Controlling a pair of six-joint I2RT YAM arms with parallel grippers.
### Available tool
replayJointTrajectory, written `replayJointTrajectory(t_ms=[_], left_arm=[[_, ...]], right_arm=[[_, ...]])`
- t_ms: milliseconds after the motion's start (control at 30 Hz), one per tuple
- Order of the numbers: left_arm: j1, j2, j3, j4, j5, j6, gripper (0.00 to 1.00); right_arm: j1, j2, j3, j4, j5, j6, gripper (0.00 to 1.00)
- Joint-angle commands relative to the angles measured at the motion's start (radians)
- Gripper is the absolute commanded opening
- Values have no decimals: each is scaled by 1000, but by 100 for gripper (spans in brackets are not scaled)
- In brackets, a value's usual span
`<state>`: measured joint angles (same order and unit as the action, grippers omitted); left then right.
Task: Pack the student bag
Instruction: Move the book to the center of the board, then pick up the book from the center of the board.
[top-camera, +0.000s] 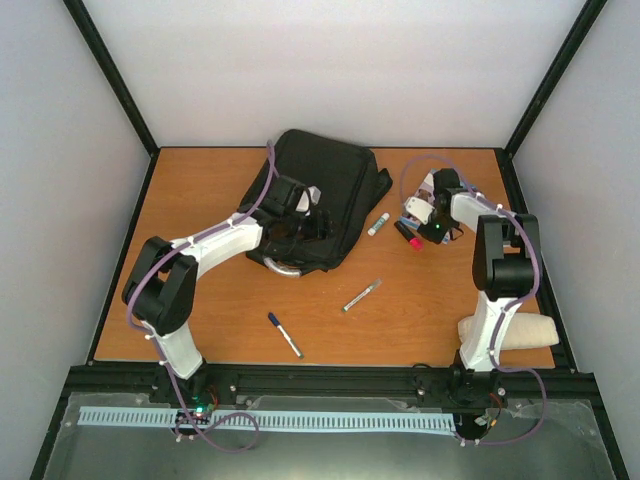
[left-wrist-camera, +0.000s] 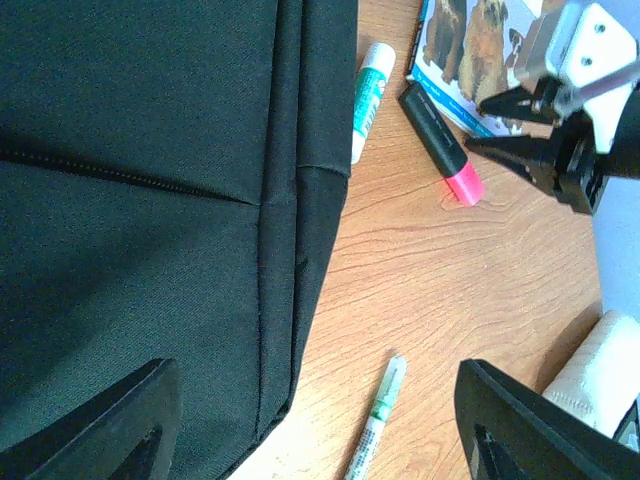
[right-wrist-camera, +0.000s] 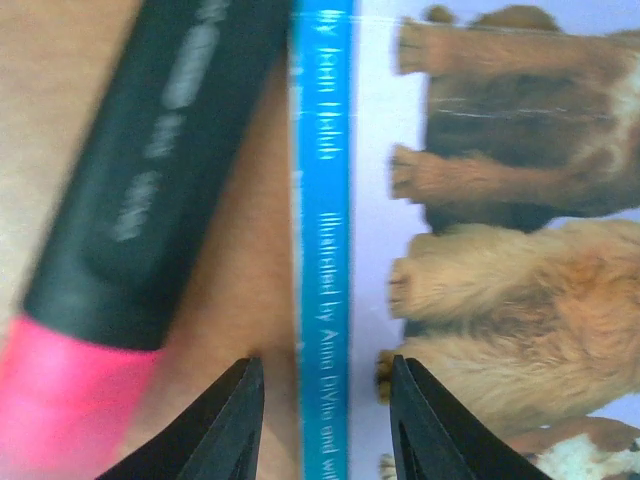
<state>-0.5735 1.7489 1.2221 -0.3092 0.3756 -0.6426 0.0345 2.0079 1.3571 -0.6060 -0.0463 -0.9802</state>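
Observation:
The student bag (top-camera: 318, 190) is a large black backpack lying flat at the back middle of the table, and its seamed edge (left-wrist-camera: 150, 200) fills the left of the left wrist view. My left gripper (top-camera: 303, 218) hovers over the bag's right edge, open (left-wrist-camera: 320, 430), holding nothing. My right gripper (top-camera: 421, 218) points down at a picture book with dogs on the cover (right-wrist-camera: 490, 200). Its jaws (right-wrist-camera: 325, 420) stand apart on either side of the book's blue edge, with a gap on each side. The left wrist view shows the same gripper (left-wrist-camera: 500, 125) at the book's (left-wrist-camera: 465, 50) corner.
A black and pink highlighter (top-camera: 407, 236) (right-wrist-camera: 130, 200) lies beside the book. A glue stick (top-camera: 378, 224) lies next to the bag. A green pen (top-camera: 361, 296) (left-wrist-camera: 376, 415) and a blue pen (top-camera: 285, 334) lie nearer. A beige pouch (top-camera: 527, 333) rests at the near right.

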Motion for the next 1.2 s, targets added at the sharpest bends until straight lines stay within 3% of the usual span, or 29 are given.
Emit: replayJointTrajectory(t_ms=[0,567,867,1000,1167], left_arm=[[-12,14,0,36,18,3,77],[-24,60,-9,90,38,-17,77],[-39,75,21,95,62,10,77],[-68,107,96,72,69,58,78],[-125,209,277,-22,40,117,81]], right_arm=[[40,-32,-137,-60,-19,-88,37],[58,-280,-434,-87,-9,-167,32],[0,-425,-358,-233,-102,-165,33],[-83,-431,-254,-308,-198,-139,40],[-185,-378,-139,-258,-283,75,57]])
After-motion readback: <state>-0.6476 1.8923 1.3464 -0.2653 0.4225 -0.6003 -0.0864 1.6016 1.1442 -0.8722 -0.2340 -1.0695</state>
